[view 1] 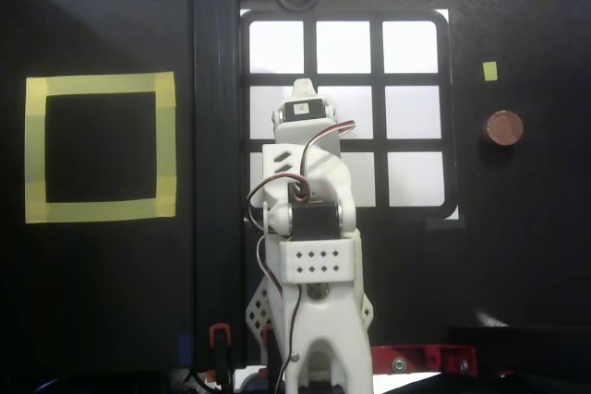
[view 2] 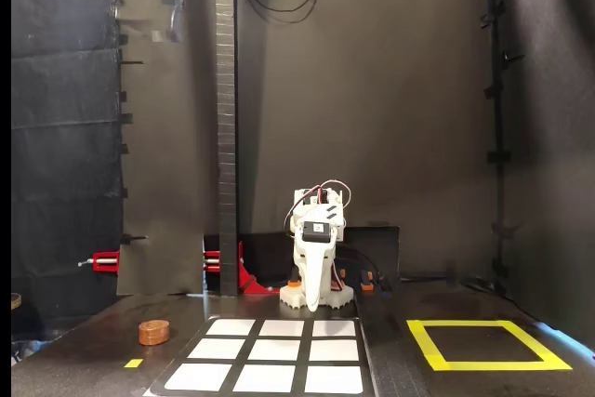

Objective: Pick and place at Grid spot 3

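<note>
In the overhead view, the white arm (view 1: 309, 228) is seen folded over the left and middle columns of the black-framed grid (view 1: 450, 117), hiding parts of those cells. Grid spot 3 (view 1: 410, 46), the lit corner cell at the upper right beside the embossed lettering, is left uncovered. A brown disc (view 1: 504, 127) lies right of the grid, a yellow tape square (view 1: 100, 148) well left. The gripper is hidden; whether its claw is apart cannot be told.

In the fixed view, the arm (view 2: 316, 262) is seen behind the grid, the disc (view 2: 154, 331) at left. Grid spot 3 (view 2: 199, 376) is fully in view near the lower edge.
</note>
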{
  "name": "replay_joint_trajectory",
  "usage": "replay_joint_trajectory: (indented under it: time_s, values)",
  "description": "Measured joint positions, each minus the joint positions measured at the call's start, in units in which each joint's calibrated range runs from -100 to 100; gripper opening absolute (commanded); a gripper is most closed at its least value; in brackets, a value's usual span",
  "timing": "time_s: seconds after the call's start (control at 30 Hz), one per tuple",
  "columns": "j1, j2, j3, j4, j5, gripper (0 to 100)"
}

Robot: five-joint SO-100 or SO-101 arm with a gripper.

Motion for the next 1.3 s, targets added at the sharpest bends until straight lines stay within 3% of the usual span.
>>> replay_joint_trajectory:
  time_s: [1.17,1.3]
  values:
    - [0.3,0.0,0.0,0.0,0.0,0]
    - [1.5,13.8,-10.5,0.1,0.0,0]
